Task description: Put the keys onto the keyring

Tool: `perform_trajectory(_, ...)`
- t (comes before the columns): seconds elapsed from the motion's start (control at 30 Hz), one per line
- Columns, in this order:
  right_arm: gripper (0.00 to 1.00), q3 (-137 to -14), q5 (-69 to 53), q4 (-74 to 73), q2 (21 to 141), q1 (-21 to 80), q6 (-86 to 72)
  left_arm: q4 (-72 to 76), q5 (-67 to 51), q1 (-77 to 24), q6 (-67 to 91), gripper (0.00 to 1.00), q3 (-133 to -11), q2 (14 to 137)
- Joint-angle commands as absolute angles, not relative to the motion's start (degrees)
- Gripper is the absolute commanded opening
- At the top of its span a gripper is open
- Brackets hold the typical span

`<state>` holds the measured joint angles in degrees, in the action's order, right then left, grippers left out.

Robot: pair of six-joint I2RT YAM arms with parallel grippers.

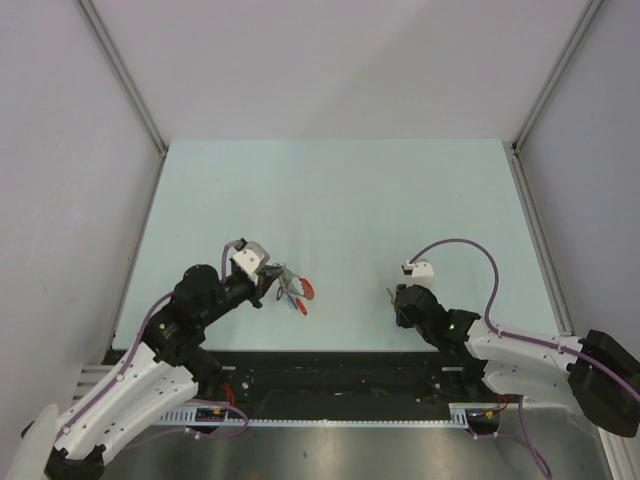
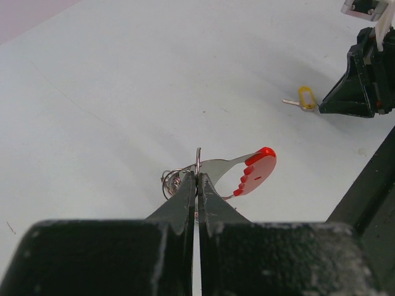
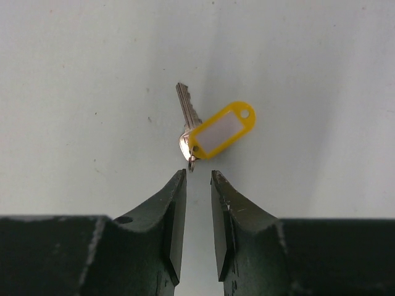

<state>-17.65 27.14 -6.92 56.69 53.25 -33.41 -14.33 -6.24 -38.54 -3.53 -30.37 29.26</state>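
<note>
Left gripper (image 2: pixel 197 177) is pinching the keyring (image 2: pixel 198 159), right gripper (image 3: pixel 199 177) is hovering narrow and empty by the yellow key (image 3: pixel 219 131), probably grabbing it next.

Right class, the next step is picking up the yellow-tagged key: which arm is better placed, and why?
The right. The right pincer hovers open just short of the yellow-tagged key, with nothing between the jaws. The left pincer is shut on the keyring, so it is occupied.
</note>
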Motion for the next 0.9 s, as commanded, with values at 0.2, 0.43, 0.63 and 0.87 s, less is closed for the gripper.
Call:
perform_trajectory(0.2, 0.27, -15.7, 31.0, -0.6, 58.4, 55.4, -32.9, -11.4, -5.4, -38.1, -3.4, 0.00, -31.6, 28.7)
perform_trajectory(0.43, 0.25, -16.6, 32.7, 1.3, 61.3, 55.5, -32.9, -11.5, -4.9, -38.1, -3.6, 0.00, -31.6, 28.7)
perform_trajectory(0.63, 0.22, -16.9, 33.0, 1.0, 61.6, 55.5, -32.9, -11.6, -4.7, -38.1, -3.6, 0.00, -31.7, 28.6)
perform_trajectory(0.87, 0.22, -17.3, 32.6, 1.9, 63.5, 55.5, -31.9, -11.5, -4.7, -38.1, -3.6, 0.01, -31.7, 28.7)
